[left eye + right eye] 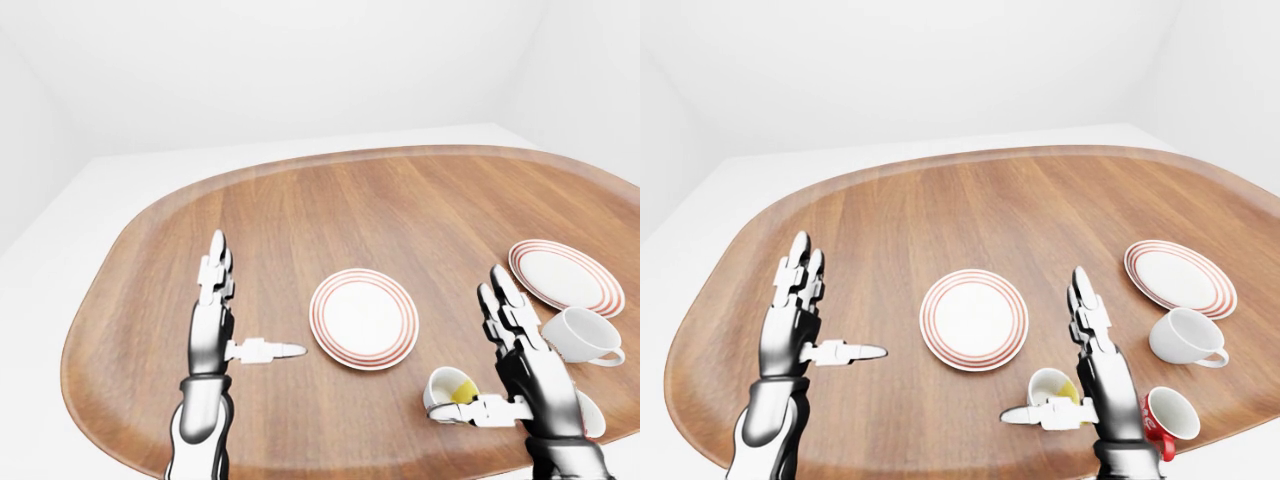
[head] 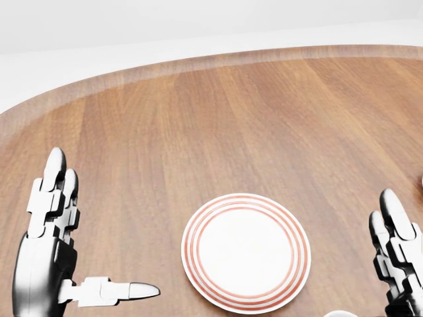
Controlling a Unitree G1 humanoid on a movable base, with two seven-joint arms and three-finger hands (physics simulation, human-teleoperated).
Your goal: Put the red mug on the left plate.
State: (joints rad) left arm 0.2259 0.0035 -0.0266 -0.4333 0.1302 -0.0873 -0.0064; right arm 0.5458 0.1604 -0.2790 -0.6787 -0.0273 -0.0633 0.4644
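Both hands are just hanging over the wooden tabletop (image 1: 970,205), holding nothing. The left hand (image 1: 792,310) is spread wide, fingers up and thumb poking toward the left plate (image 1: 974,318). The right hand (image 1: 1095,365) is spread wide too, thumb reaching past a white mug with a yellow inside (image 1: 1050,388). The red mug (image 1: 1168,418) stands upright just right of that hand, near the bottom edge. Further right sit a white mug (image 1: 1185,338) and a second plate (image 1: 1179,278).

You've got a wood table (image 1: 970,210) with two striped plates (image 1: 973,318) (image 1: 1179,277) and three mugs: white (image 1: 1185,337), yellow-lined (image 1: 1049,388), red (image 1: 1170,416).
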